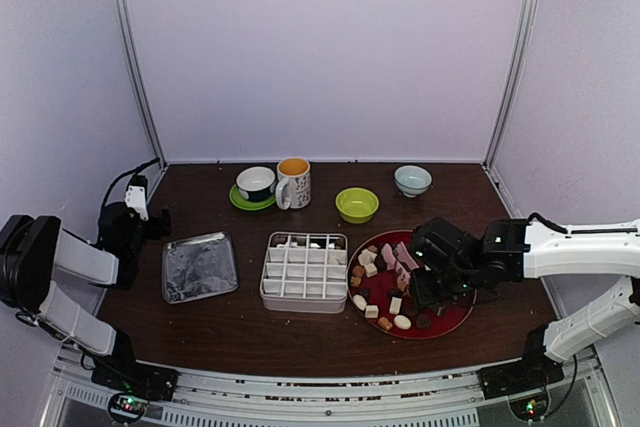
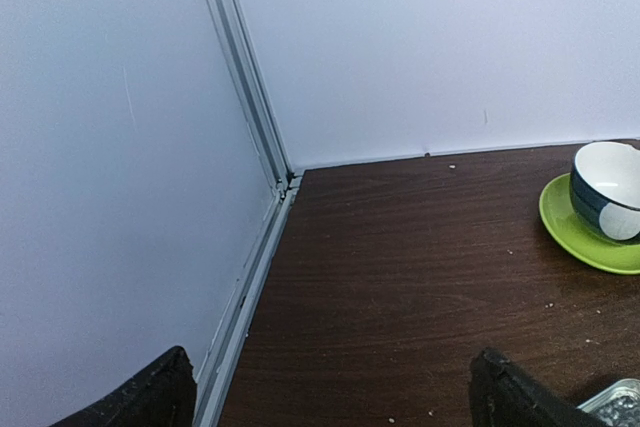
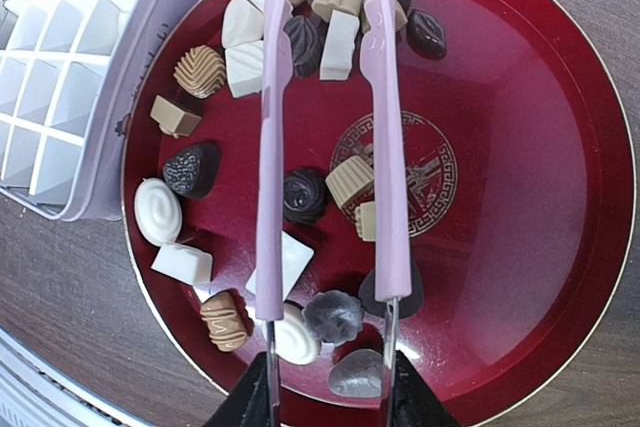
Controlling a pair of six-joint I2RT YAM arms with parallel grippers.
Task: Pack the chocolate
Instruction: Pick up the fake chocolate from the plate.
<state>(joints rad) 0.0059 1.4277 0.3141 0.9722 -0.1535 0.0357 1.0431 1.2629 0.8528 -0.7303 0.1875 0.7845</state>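
Progress looks slight. At the far left, the left gripper (image 2: pixel 328 399) hangs spread wide and empty near the table's corner, well apart from the work. Right of it lies a silvery square tray (image 1: pixel 200 267), then the divided box (image 1: pixel 302 303), where only the far row seems to hold a few mostly dark pieces (the other cells look bare). Further right, most of the chocolate (image 3: pixel 305 195) sits on the red plate (image 3: pixel 520 197). There the right gripper (image 3: pixel 330 402) clasps the pink tongs (image 3: pixel 266 147), their arms parted over the pieces.
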